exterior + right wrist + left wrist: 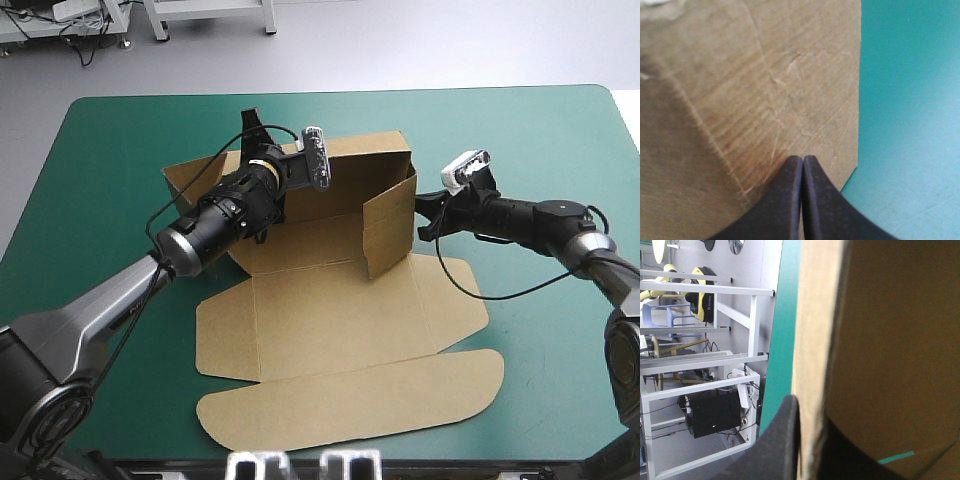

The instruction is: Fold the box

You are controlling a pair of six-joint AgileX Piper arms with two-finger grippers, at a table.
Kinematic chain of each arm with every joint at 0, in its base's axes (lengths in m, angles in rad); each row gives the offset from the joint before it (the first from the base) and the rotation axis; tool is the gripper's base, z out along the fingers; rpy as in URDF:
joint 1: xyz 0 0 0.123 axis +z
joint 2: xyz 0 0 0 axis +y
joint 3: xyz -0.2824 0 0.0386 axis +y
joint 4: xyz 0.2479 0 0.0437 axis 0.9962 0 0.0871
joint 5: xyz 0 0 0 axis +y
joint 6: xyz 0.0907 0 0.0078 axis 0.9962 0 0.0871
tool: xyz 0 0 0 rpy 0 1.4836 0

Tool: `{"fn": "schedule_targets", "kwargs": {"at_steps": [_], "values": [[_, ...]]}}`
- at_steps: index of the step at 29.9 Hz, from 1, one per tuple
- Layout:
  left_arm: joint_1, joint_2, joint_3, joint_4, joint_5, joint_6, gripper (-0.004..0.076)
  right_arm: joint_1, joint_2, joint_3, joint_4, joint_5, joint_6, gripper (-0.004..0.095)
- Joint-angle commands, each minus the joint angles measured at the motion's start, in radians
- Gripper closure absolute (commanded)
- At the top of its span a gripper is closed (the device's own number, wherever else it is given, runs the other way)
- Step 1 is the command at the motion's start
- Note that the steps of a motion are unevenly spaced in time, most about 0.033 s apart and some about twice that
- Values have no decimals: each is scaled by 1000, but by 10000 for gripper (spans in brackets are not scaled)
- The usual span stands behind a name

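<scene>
The brown box [330, 320] lies mid-table, half formed: its back wall and right side wall [390, 225] stand up, while the front panels and lid lie flat toward the near edge. My left gripper [285, 160] reaches over the box's left side to the back wall's top edge. In the left wrist view my left gripper [810, 412] is shut on the box [890, 340], the board's edge between its fingers. My right gripper [418, 215] is outside the right wall. Close up, the right gripper [802, 157] is shut, its tip against the board [740, 100].
A loose side flap [190, 175] of the box sticks out at the back left. The teal-green cover [540, 130] lies bare to the right and behind the box. The rounded lid flap [350, 405] reaches close to the near table edge.
</scene>
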Motion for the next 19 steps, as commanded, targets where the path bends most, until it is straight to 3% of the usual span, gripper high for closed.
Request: {"fn": "schedule_targets", "kwargs": {"at_steps": [1,6,9,13,17,19], "values": [[-5,-41,-28,15,-36,-12,734,-4,-60,14,130,42,-153,926],[-5,-41,-28,-2,-28,7,734,-7,-106,22,52,-15,-44,924],[-5,-41,-28,-3,-25,7,734,-7,-159,22,-39,-30,13,871],[-5,-41,-28,-7,-25,7,734,-7,-223,22,-103,-30,48,635],[-5,-41,-28,-9,-29,8,734,-5,-225,22,-53,-18,2,344],[-5,-41,-28,-13,-31,8,734,-3,-209,22,-13,1,-89,243]]}}
